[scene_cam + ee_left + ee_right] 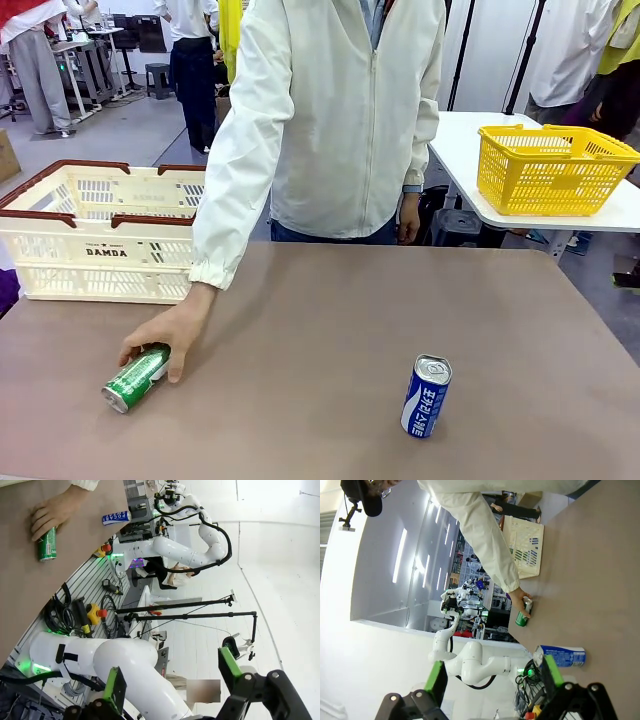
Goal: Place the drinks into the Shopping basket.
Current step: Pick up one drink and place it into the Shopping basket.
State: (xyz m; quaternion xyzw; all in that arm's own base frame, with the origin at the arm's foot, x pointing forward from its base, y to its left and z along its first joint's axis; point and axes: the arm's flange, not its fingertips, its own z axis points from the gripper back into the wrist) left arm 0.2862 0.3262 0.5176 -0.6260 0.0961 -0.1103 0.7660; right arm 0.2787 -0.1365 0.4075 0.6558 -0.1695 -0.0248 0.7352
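Note:
A slim green can (135,378) lies on its side at the table's front left, with the person's hand (170,335) resting on it. Right of the middle, a blue-and-white can (427,396) stands upright on its own. The cream Shopping basket (100,235) with a brown rim sits at the far left of the table. My left gripper (172,677) is open and holds nothing, far from the green can (48,545) and the blue can (116,518). My right gripper (494,677) is also open with nothing in it. Beyond it are the blue can (560,656), green can (524,616) and basket (525,550).
The person in a white jacket (340,120) stands at the far edge and leans over the brown table (330,320). A yellow mesh basket (550,170) sits on a separate white table at the back right.

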